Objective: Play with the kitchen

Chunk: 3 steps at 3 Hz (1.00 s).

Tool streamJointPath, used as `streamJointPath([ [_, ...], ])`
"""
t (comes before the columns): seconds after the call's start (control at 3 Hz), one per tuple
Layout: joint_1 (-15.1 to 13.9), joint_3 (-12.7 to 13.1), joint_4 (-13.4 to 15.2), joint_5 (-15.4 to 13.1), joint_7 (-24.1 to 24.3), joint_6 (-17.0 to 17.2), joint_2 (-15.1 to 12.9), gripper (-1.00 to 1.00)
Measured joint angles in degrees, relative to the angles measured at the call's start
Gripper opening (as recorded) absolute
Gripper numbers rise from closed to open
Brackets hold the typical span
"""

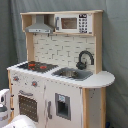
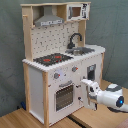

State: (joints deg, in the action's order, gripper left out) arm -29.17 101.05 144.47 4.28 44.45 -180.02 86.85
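Observation:
The kitchen [image 1: 60, 80] [image 2: 37, 85] is a tall white and light-wood toy unit, seen in both exterior views. It has a black stovetop [image 2: 52, 59] with red rings, a black faucet [image 2: 75, 39] over the sink [image 2: 86, 50], a grey hood [image 2: 48, 20] and a small microwave [image 2: 76, 11]. My gripper [image 2: 88, 91] hovers just in front of the lower front panel, right of the windowed oven door [image 2: 64, 95]. It holds nothing I can see. In the first exterior view white arm parts [image 1: 5, 102] and the gripper's dark fingertips show at the lower left, beside the oven door [image 1: 27, 106].
A grey curtain [image 2: 115, 30] hangs behind the kitchen. The unit stands on a wooden surface [image 2: 20, 120]. A cupboard door with a dark panel [image 1: 63, 106] sits right of the oven, below the rounded counter end [image 1: 102, 79].

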Motion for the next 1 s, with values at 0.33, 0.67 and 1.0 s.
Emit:
streamJointPath([
  [0.33,-3.6,-0.3,1.6,0.0,-1.8,-4.2,0.9,1.00],
  [0.67,-7.4,-0.9,1.7,0.0,-4.5,-8.0,1.1,1.00],
  [1.0,-11.1,-0.9,1.6,0.0,-6.9,-12.0,1.1,1.00],
])
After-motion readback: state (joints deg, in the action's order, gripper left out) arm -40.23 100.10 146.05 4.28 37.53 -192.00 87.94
